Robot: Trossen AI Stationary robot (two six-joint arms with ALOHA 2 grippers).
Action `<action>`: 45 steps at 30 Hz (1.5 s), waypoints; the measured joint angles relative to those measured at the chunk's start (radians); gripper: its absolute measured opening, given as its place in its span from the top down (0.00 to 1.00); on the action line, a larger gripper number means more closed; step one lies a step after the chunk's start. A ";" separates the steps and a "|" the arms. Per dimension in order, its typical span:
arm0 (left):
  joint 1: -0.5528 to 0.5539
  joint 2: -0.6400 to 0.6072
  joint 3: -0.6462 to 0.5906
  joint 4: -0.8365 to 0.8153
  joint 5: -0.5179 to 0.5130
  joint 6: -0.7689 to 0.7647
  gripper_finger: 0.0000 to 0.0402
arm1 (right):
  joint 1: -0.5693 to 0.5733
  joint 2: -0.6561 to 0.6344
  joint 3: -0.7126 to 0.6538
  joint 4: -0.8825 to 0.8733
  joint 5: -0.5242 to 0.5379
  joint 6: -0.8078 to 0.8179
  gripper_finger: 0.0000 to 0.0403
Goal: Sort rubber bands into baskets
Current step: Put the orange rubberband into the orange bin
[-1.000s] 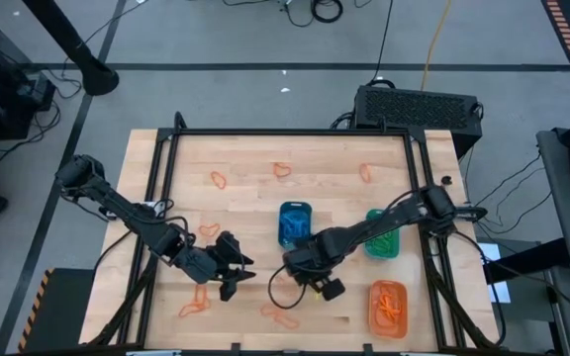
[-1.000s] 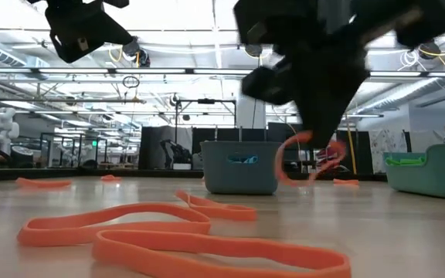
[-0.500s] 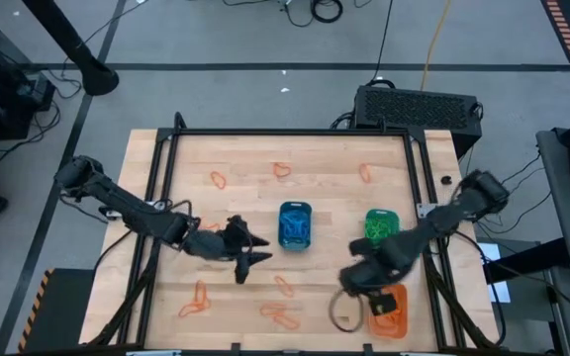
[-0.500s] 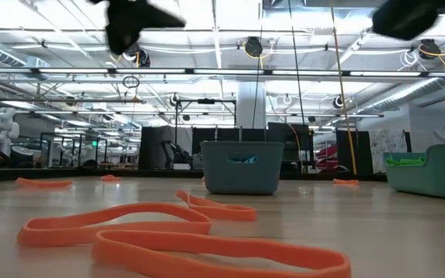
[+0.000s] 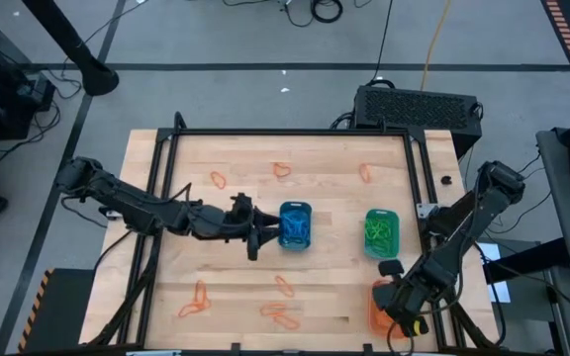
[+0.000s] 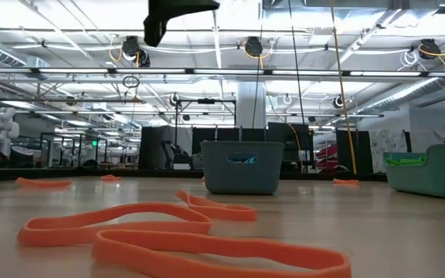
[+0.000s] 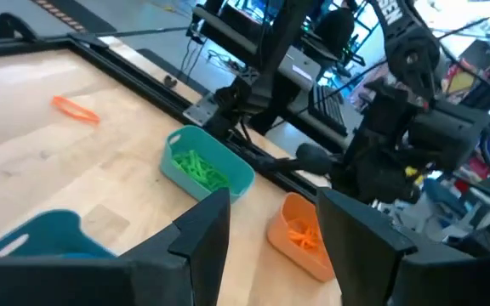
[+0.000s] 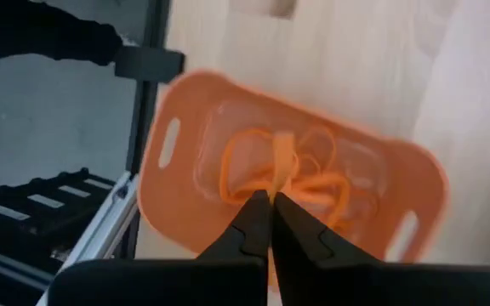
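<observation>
Over the orange basket [image 5: 388, 307], at the table's 5 o'clock corner, the right gripper [image 8: 270, 228] hides most of that tub from above; its fingers are pressed together on an orange band [image 8: 281, 167] hanging into the smooth plastic tub. The left gripper [image 7: 266, 223], fingers spread and empty, sits at the blue basket's [image 5: 295, 224] 9 o'clock side. The teal basket [image 5: 381, 232] holds green loops. Thin orange bands [image 5: 283, 316] lie loose on the pale wood table [image 5: 245, 158], some too small to make out.
</observation>
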 joint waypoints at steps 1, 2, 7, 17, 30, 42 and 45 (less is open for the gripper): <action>0.000 0.010 0.010 0.000 0.000 -0.010 0.55 | 0.005 0.000 -0.012 0.026 0.006 -0.009 1.00; -0.001 0.020 0.020 -0.001 0.000 -0.016 0.55 | 0.009 0.000 -0.022 0.049 0.012 -0.022 1.00; -0.040 0.132 0.139 -0.018 0.020 -0.016 0.55 | 0.020 0.000 -0.058 0.063 0.018 -0.046 1.00; -0.111 0.303 0.433 -0.531 0.301 0.006 0.55 | 0.020 0.000 -0.095 0.085 0.018 0.028 1.00; -0.214 0.290 0.440 -0.897 0.284 0.058 0.55 | -0.001 0.000 -0.095 0.082 -0.054 0.122 0.84; -0.289 0.241 0.440 -1.040 0.239 0.023 0.55 | -0.031 0.000 -0.067 0.178 -0.055 0.241 0.65; -0.315 0.217 0.440 -1.110 0.232 -0.014 0.55 | -0.058 0.000 -0.042 0.228 0.002 0.213 0.66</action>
